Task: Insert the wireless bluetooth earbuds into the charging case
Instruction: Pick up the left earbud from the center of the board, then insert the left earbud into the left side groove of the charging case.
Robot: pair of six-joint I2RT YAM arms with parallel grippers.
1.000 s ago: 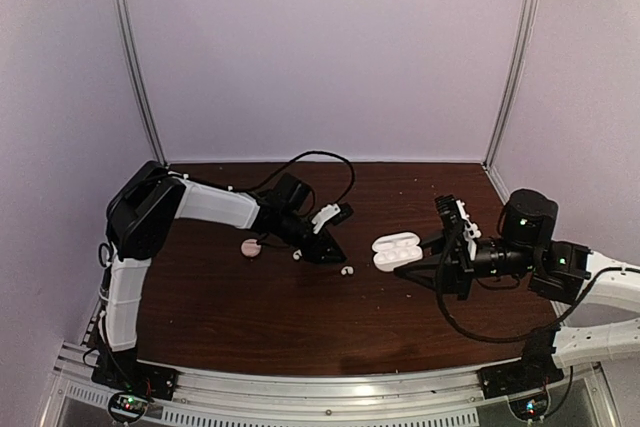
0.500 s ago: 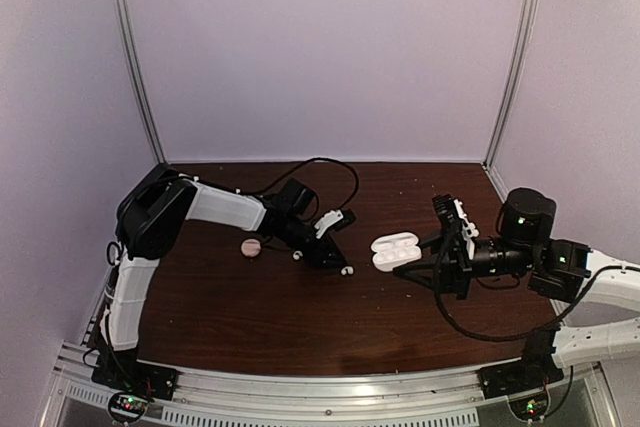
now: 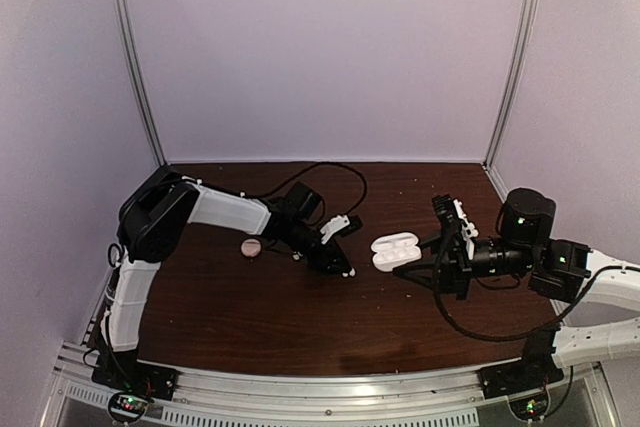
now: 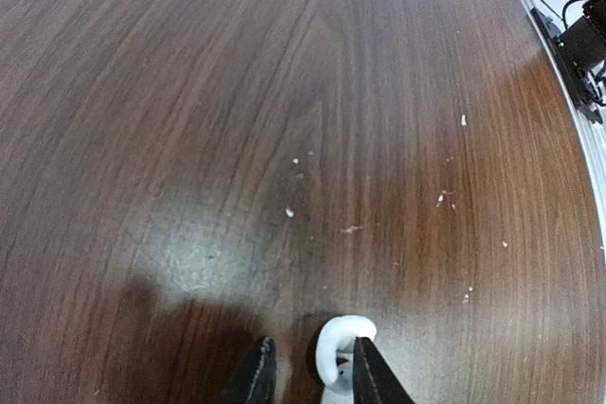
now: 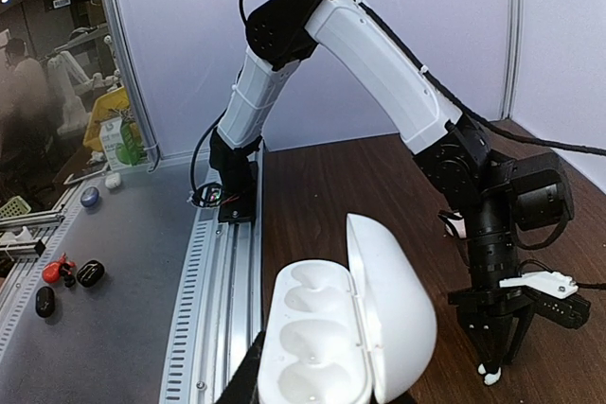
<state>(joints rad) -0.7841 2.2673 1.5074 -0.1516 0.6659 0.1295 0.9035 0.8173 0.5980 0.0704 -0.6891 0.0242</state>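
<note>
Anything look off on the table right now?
The earbud sits off-centre in the left end effector, against one finger with a gap to the other. The table carries scattered white specks. The open charging case looks normal.

Robotics lab, test cell. Dark wood counter (image 3: 300,322) boxed by pale panels (image 3: 320,47) on aluminium posts (image 3: 135,57); left arm (image 3: 215,205) and right arm (image 3: 600,287) bolted to a slotted rail (image 3: 330,385). Outside: grey bench (image 5: 114,262) with small props (image 5: 90,273), a carton (image 5: 115,144), blurred white arm (image 5: 71,63).

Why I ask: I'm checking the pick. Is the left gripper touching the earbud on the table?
Touching. The left wrist view shows the earbud inside the left gripper, against one finger; a gap separates it from the other.
</note>
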